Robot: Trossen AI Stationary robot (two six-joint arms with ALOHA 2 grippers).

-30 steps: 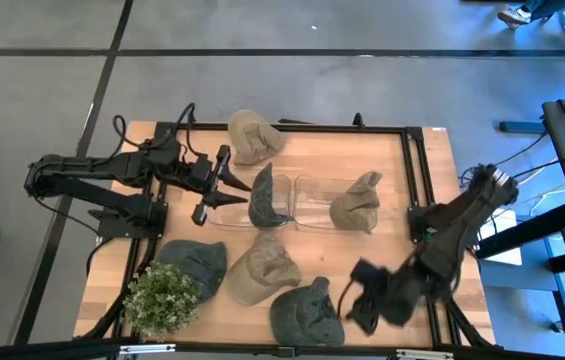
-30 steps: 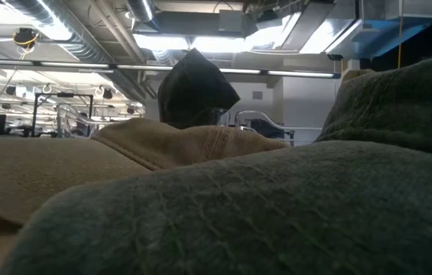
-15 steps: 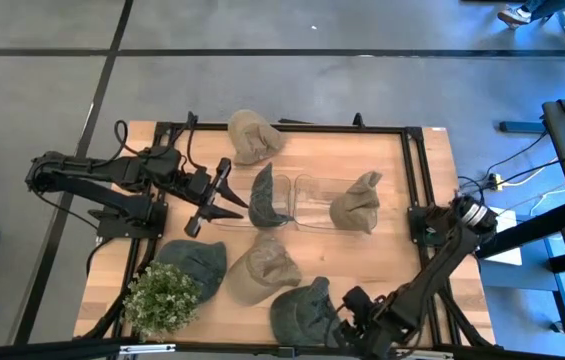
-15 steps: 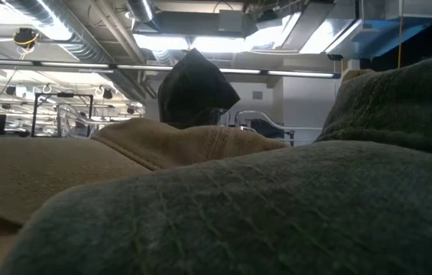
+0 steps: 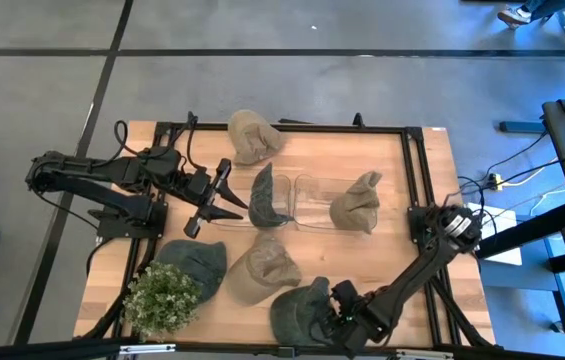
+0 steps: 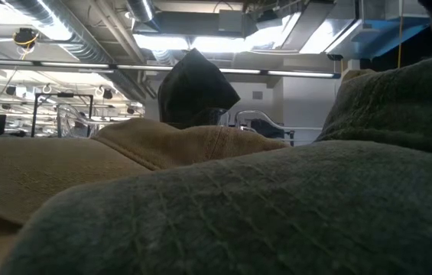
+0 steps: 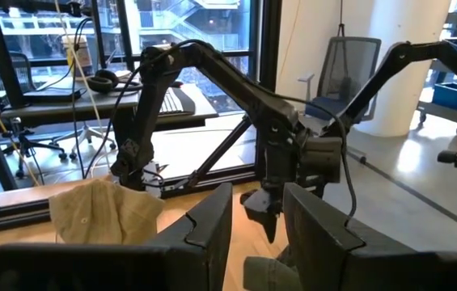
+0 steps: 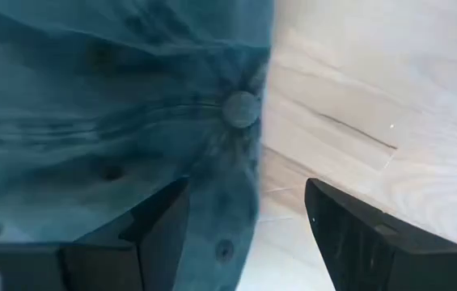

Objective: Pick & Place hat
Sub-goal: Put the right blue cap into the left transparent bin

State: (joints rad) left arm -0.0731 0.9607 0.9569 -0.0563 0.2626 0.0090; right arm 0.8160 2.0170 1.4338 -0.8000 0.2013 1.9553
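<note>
Left gripper (image 5: 212,197) waits, fingers apart, just beside the dark hat (image 5: 265,197) in the clear tray. My right gripper (image 5: 340,312), fingers spread, hovers over the green hat (image 5: 300,312) at the table's near edge. Risk: pinching only crown fabric, so it slips out.

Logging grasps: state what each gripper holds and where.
Nothing held. Right gripper open, fingers astride the dark green hat's crown; left gripper open beside the clear bins.

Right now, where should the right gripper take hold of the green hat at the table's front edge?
Probably the crown's edge beside the top button. The green hat lies crown-up, and the right gripper, fingers open, already sits at its right side, so come in low from there.
</note>
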